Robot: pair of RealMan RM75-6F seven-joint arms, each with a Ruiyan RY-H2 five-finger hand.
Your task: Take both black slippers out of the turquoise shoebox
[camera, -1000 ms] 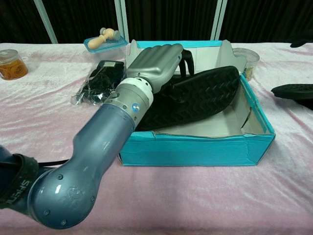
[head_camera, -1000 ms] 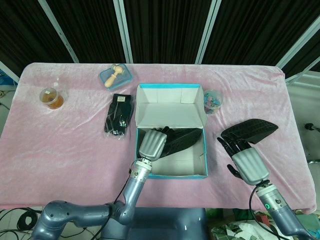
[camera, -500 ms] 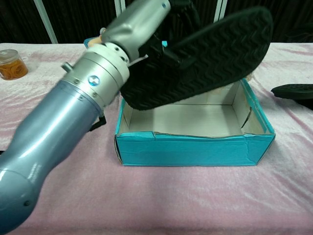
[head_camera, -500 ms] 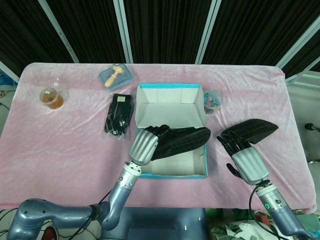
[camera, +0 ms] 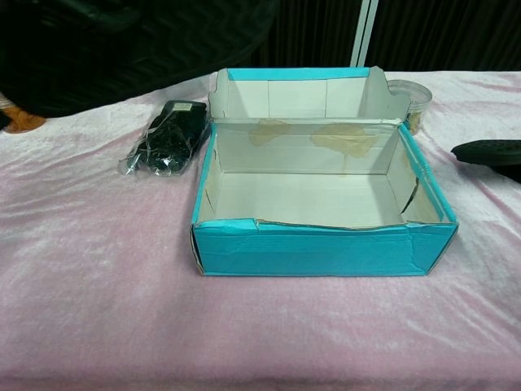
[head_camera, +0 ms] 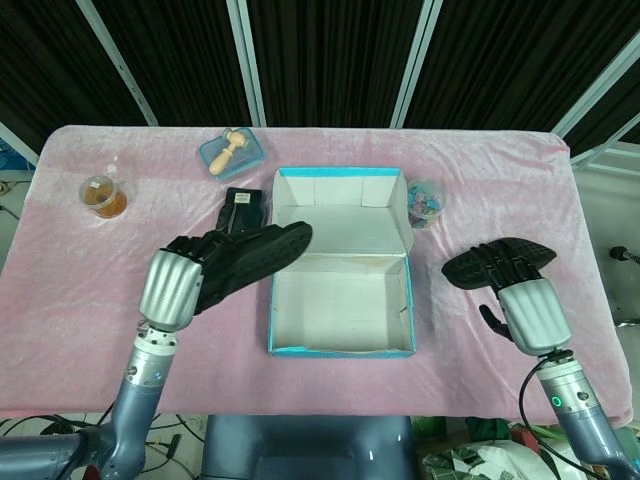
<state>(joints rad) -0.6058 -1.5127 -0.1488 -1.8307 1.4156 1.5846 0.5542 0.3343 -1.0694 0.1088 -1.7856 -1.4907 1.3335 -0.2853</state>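
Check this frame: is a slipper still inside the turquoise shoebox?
No, the shoebox interior shows only bare cardboard in the chest view.

Pink-clothed table (head_camera: 480,180) before black curtains (head_camera: 330,60) with white posts (head_camera: 243,60).

Two black rubber slippers (head_camera: 250,258) (head_camera: 500,260), one open turquoise cardboard shoebox (head_camera: 340,349), two small clear jars (head_camera: 103,195) (head_camera: 426,200), one blue tray (head_camera: 232,152), one black packet (head_camera: 240,207).

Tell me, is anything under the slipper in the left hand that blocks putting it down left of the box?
Partly. The slipper in the left hand hangs near a black packet beside the box. The pink cloth further left looks bare.
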